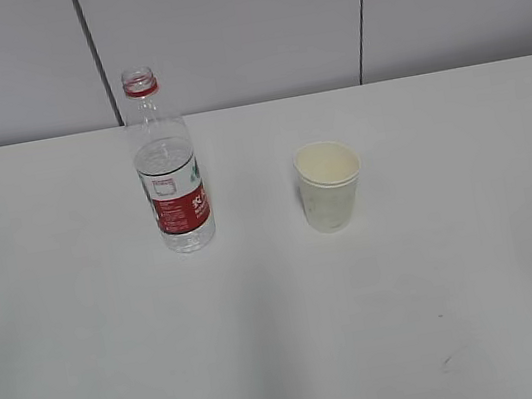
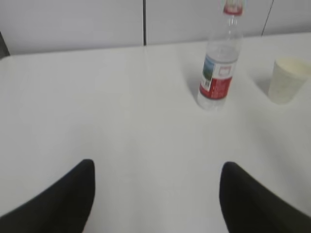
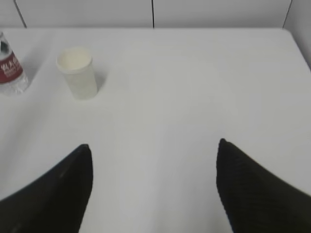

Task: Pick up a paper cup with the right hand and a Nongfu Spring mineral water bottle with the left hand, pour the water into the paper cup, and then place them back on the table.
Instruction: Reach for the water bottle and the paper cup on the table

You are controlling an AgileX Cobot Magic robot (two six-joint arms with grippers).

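The Nongfu Spring mineral water bottle (image 1: 168, 164) stands upright and uncapped on the white table (image 1: 288, 338), left of centre. The paper cup (image 1: 329, 185) stands upright to its right, empty. Neither arm shows in the exterior view. In the left wrist view my left gripper (image 2: 156, 167) is open and empty, well short of the bottle (image 2: 220, 63), with the cup (image 2: 287, 79) at far right. In the right wrist view my right gripper (image 3: 154, 148) is open and empty, with the cup (image 3: 77, 73) far ahead to the left and the bottle (image 3: 9, 70) at the left edge.
A grey panelled wall (image 1: 239, 27) runs behind the table's far edge. The table's right edge (image 3: 296, 48) shows in the right wrist view. A small scuff mark (image 1: 446, 363) lies on the near tabletop.
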